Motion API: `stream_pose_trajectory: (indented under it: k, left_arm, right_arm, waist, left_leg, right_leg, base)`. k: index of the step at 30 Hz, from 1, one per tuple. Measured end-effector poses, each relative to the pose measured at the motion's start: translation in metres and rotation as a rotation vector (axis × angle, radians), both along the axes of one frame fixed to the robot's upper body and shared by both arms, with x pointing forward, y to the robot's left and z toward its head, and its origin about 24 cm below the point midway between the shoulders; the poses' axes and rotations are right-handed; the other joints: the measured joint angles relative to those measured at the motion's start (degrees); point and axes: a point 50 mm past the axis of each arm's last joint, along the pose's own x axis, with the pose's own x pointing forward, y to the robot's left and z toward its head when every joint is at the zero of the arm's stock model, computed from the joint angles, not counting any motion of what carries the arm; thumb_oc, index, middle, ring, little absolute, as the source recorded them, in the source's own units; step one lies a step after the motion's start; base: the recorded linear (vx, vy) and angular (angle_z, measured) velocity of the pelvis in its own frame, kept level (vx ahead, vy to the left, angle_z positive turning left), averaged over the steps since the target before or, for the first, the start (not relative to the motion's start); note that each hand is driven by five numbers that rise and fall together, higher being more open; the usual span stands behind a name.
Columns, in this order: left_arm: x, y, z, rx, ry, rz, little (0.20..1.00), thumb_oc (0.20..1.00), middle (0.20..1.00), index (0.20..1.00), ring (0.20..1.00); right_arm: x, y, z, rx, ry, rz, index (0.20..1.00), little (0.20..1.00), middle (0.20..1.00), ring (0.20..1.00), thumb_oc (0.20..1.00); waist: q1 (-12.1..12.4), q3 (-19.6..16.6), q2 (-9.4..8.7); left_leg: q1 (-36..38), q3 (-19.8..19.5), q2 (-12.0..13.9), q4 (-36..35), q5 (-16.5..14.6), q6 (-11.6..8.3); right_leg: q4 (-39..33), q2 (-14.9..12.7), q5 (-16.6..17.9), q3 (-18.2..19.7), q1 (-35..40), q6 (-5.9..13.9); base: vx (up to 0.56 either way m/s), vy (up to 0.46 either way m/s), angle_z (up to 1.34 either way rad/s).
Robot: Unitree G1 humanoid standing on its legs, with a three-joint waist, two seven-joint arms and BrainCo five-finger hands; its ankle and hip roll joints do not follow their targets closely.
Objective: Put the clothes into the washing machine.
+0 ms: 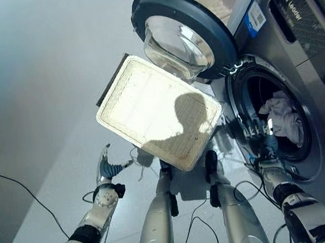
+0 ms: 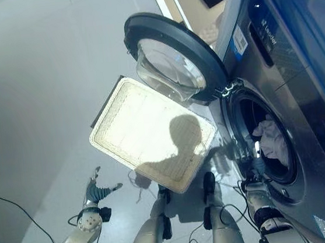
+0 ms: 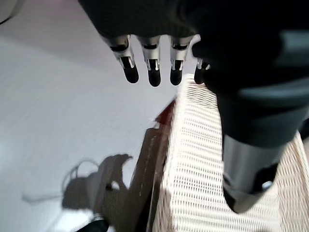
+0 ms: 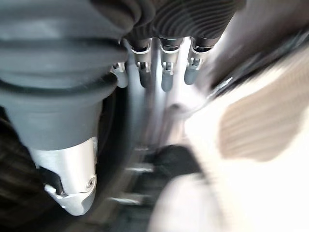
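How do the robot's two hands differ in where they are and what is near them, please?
The left hand hangs over bare floor, beside the basket; the right hand reaches at the washer opening, near the white clothes inside. Both are open, holding nothing.

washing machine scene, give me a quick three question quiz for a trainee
1. True or false: the washing machine door is shut.
2. Where are the white clothes? A) in the basket B) in the drum C) on the floor
3. Fill in: the white wicker basket on the floor holds ____ clothes.

Key:
1. False, it hangs wide open.
2. B, inside the drum, with the right hand at its opening and the left hand open over the floor.
3. No.
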Motion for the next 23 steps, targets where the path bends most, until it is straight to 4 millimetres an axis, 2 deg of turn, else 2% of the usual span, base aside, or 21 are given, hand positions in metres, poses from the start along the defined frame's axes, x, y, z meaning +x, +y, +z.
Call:
stream_pose_trajectory:
  k: [1, 2, 3, 4, 5, 6, 9, 11, 14, 19, 21, 23]
  left_arm:
    - [-0.007, 0.001, -0.007, -0.030, 0.030, -0.001, 1.000, 1.000, 1.000, 1.000, 1.000]
    - [-0.024, 0.004, -0.019, -0.105, 0.083, 0.006, 1.000, 1.000, 1.000, 1.000, 1.000]
    - [-0.029, 0.005, -0.023, -0.122, 0.098, 0.008, 1.000, 1.000, 1.000, 1.000, 1.000]
    - [-0.043, 0.008, -0.034, -0.213, 0.145, 0.021, 1.000, 1.000, 1.000, 1.000, 1.000]
    - [-0.049, 0.010, -0.039, -0.248, 0.165, 0.043, 1.000, 1.000, 1.000, 1.000, 1.000]
    - [-0.063, 0.011, -0.048, -0.300, 0.206, 0.063, 1.000, 1.000, 1.000, 1.000, 1.000]
    - [-0.086, 0.010, -0.062, -0.445, 0.266, 0.111, 1.000, 1.000, 1.000, 1.000, 1.000]
    - [-0.097, 0.005, -0.070, -0.496, 0.329, 0.078, 1.000, 1.000, 1.000, 1.000, 1.000]
    - [-0.116, -0.008, -0.084, -0.556, 0.450, 0.019, 1.000, 1.000, 1.000, 1.000, 1.000]
    - [-0.152, -0.023, -0.099, -0.578, 0.642, -0.066, 1.000, 1.000, 1.000, 1.000, 1.000]
    - [-0.160, -0.025, -0.102, -0.595, 0.666, -0.061, 1.000, 1.000, 1.000, 1.000, 1.000]
    - [-0.161, -0.026, -0.102, -0.601, 0.673, -0.062, 1.000, 1.000, 1.000, 1.000, 1.000]
  right_arm:
    - [-0.010, 0.002, -0.009, -0.040, 0.044, 0.038, 1.000, 1.000, 1.000, 1.000, 1.000]
    - [-0.030, 0.002, -0.023, -0.118, 0.126, 0.108, 1.000, 1.000, 1.000, 1.000, 1.000]
    - [-0.034, 0.002, -0.026, -0.136, 0.142, 0.123, 1.000, 1.000, 1.000, 1.000, 1.000]
    - [-0.050, 0.000, -0.038, -0.283, 0.249, 0.218, 1.000, 1.000, 1.000, 1.000, 1.000]
    - [-0.056, 0.000, -0.043, -0.333, 0.290, 0.259, 1.000, 1.000, 1.000, 1.000, 1.000]
    - [-0.072, -0.001, -0.053, -0.408, 0.365, 0.324, 1.000, 1.000, 1.000, 1.000, 1.000]
    - [-0.098, 0.004, -0.069, -0.617, 0.501, 0.557, 1.000, 1.000, 1.000, 1.000, 1.000]
    - [-0.111, 0.012, -0.077, -0.721, 0.548, 0.708, 1.000, 1.000, 1.000, 1.000, 1.000]
    - [-0.120, 0.023, -0.083, -0.764, 0.571, 0.793, 1.000, 1.000, 1.000, 1.000, 1.000]
    - [-0.135, 0.034, -0.091, -0.711, 0.620, 0.796, 1.000, 1.000, 1.000, 1.000, 1.000]
    - [-0.139, 0.037, -0.093, -0.701, 0.628, 0.797, 1.000, 1.000, 1.000, 1.000, 1.000]
    - [-0.140, 0.039, -0.094, -0.696, 0.635, 0.801, 1.000, 1.000, 1.000, 1.000, 1.000]
  waist:
    - [0.03, -0.57, -0.02]
    - [0.07, -2.88, -0.10]
    - [0.07, -3.80, -0.09]
    - [-0.02, -5.21, -0.09]
    - [-0.03, -5.58, -0.17]
    - [-0.01, -8.46, -0.42]
    - [0.05, -12.73, -1.31]
    - [0.10, -14.99, -2.20]
    - [0.05, -18.07, -3.53]
    - [0.02, -22.50, -4.83]
    - [0.01, -24.65, -4.76]
    - [0.00, -25.14, -4.74]
  left_leg:
    - [0.88, -0.05, 0.12, 0.00, -0.48, 0.02]
    - [1.38, -0.08, 0.25, -0.03, -1.11, 0.16]
    - [1.32, -0.07, 0.27, -0.03, -1.18, 0.11]
    - [2.68, -0.09, 0.14, -0.04, -1.49, 0.29]
    - [3.71, -0.09, 0.15, -0.06, -1.70, 0.55]
    - [4.10, -0.12, 0.25, -0.06, -2.25, 0.53]
    - [6.40, -0.91, 0.09, -0.06, -2.84, 0.27]
    - [7.74, -1.63, 0.14, -0.06, -3.28, 0.18]
    - [9.39, -2.87, 0.08, -0.07, -3.86, 0.21]
    - [12.99, -2.79, -0.17, -0.34, -5.42, 0.23]
    - [13.16, -2.75, -0.17, -0.34, -5.78, 0.11]
    - [13.58, -2.75, -0.15, -0.34, -5.86, 0.11]
  right_leg:
    - [-0.50, 0.10, -0.01, -0.16, 1.16, 0.00]
    - [-1.24, 0.18, -0.03, -0.27, 2.01, 0.03]
    - [-1.35, 0.17, -0.02, -0.27, 2.00, 0.05]
    - [-2.39, 0.28, 0.27, -0.35, 3.92, 0.28]
    - [-2.96, 0.35, 0.33, -0.36, 5.21, 0.33]
    - [-3.66, 0.42, 0.30, -0.35, 5.94, 0.39]
    - [-5.87, 0.82, 0.43, -1.05, 9.77, 0.53]
    - [-7.31, 0.99, 0.42, -1.83, 12.14, 0.51]
    - [-9.29, 1.37, 0.40, -2.57, 15.29, 0.45]
    - [-11.83, 1.71, 0.26, -2.47, 20.37, 0.43]
    - [-11.84, 1.72, -0.06, -2.44, 20.55, 0.43]
    - [-11.86, 1.74, -0.16, -2.42, 20.82, 0.35]
  base:
    - [0.06, 0.100, 0.10]
    - [0.06, 0.072, 0.03]
    - [0.08, 0.074, 0.01]
    - [0.09, 0.049, 0.02]
    - [0.12, 0.031, 0.02]
    - [0.15, 0.026, 0.05]
    - [0.11, -0.010, 0.12]
    - [0.07, -0.026, 0.19]
    - [0.11, -0.026, 0.20]
    - [0.09, -0.001, 0.04]
    - [0.00, 0.000, 0.00]
    - [0.00, 0.000, 0.00]
